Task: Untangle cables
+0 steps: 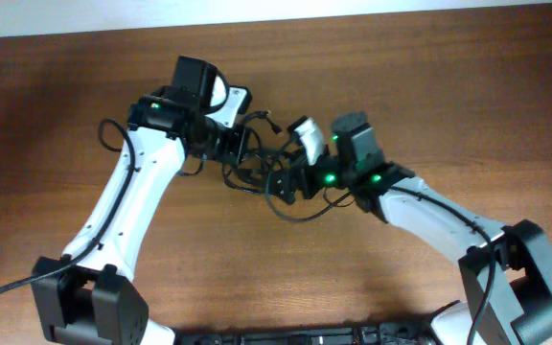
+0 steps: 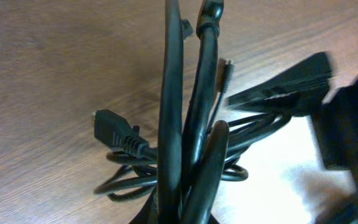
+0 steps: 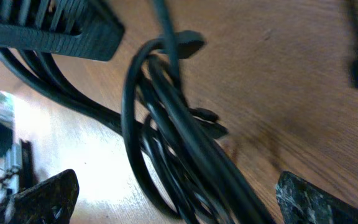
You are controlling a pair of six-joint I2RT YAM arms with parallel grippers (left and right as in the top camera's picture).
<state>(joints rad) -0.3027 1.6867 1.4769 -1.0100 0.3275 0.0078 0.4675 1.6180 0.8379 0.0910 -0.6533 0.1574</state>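
A tangle of black cables (image 1: pixel 257 168) hangs above the wooden table between my two arms. My left gripper (image 1: pixel 236 146) is shut on several strands of the cable bundle (image 2: pixel 179 124), which rise between its jaws (image 2: pixel 182 214). A black plug (image 2: pixel 114 130) hangs in the air behind them. My right gripper (image 1: pixel 286 182) is open, its two fingers wide apart (image 3: pixel 179 199). The cable loops (image 3: pixel 185 143) run between the fingers, which do not clamp them. A connector end (image 3: pixel 188 42) sticks out at the top of the loops.
The wooden table (image 1: pixel 448 86) stretches around the tangle. A loose cable loop (image 1: pixel 300 213) trails toward the front. My left gripper's black ribbed body (image 3: pixel 48 28) sits close above the cables in the right wrist view.
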